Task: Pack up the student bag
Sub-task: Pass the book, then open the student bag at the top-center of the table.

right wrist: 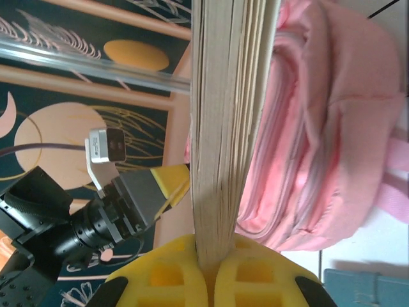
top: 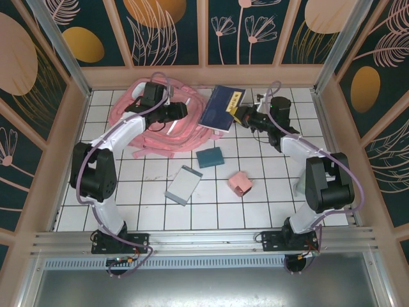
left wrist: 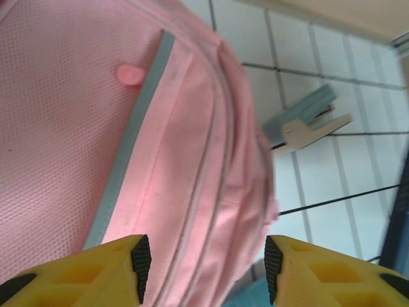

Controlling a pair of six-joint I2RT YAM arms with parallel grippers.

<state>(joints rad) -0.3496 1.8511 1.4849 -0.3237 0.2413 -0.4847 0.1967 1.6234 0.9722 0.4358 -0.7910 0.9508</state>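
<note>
The student bag (top: 156,128), a large soft pink backpack, lies at the back left of the tiled table. My left gripper (top: 184,113) hovers over its right side. In the left wrist view that gripper (left wrist: 204,268) is open, with the bag's (left wrist: 96,128) pink seams and a pale strip (left wrist: 131,147) showing beyond the yellow fingers (left wrist: 96,272). My right gripper (top: 238,116) is shut on a navy book (top: 220,107), held tilted just right of the bag. In the right wrist view the book's page edges (right wrist: 227,128) stand clamped in that gripper (right wrist: 214,252), with the bag (right wrist: 332,128) beside them.
On the tiles in front lie a small teal notebook (top: 209,157), a grey flat notebook (top: 183,185) and a small pink box (top: 241,184). A grey-blue and beige stapler-like item (left wrist: 307,125) lies beside the bag. Frame posts and patterned walls enclose the table.
</note>
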